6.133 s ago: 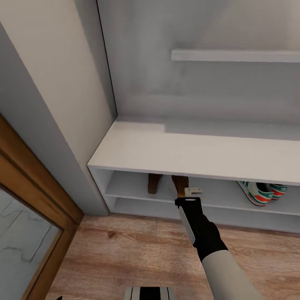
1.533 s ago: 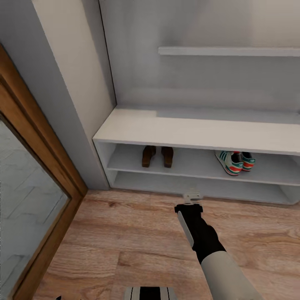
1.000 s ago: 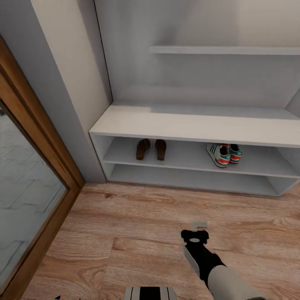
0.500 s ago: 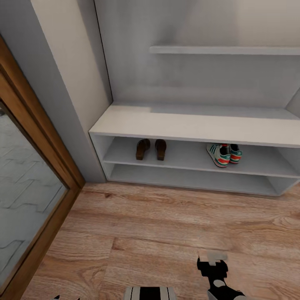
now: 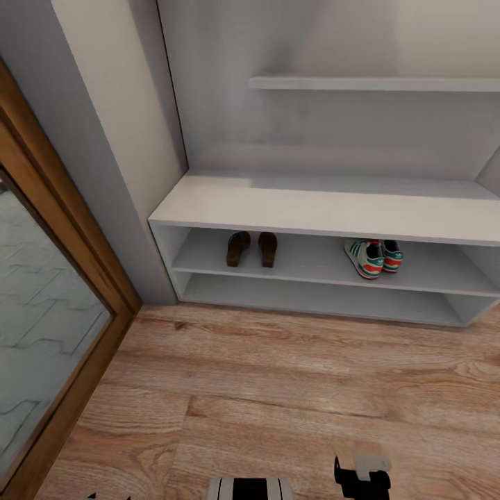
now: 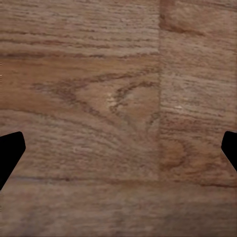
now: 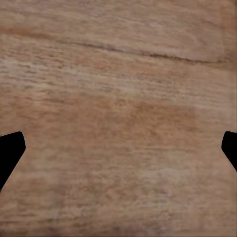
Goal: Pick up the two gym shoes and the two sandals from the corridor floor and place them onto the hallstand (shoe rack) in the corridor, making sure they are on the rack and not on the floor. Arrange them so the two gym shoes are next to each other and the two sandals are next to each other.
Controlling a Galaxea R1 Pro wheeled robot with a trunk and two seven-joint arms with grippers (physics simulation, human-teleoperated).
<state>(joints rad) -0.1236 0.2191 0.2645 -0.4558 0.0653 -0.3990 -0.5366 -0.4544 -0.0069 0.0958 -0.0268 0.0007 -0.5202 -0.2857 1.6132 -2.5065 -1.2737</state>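
A home corridor, by the entry.

At my 12 o'clock a pale built-in hallstand holds sandals and gym shoes on its open shelf; wood-plank floor lies below me, and a wood-framed glass door stands at 9 o'clock.

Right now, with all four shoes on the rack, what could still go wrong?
1. The sandals lie near the front edge of the hallstand upper open shelf; a bump might knock them onto the corridor floor.
2. The gym shoes sit angled near the same edge, so they may slip too.
3. The right gripper hangs low over the floor and could scrape it.
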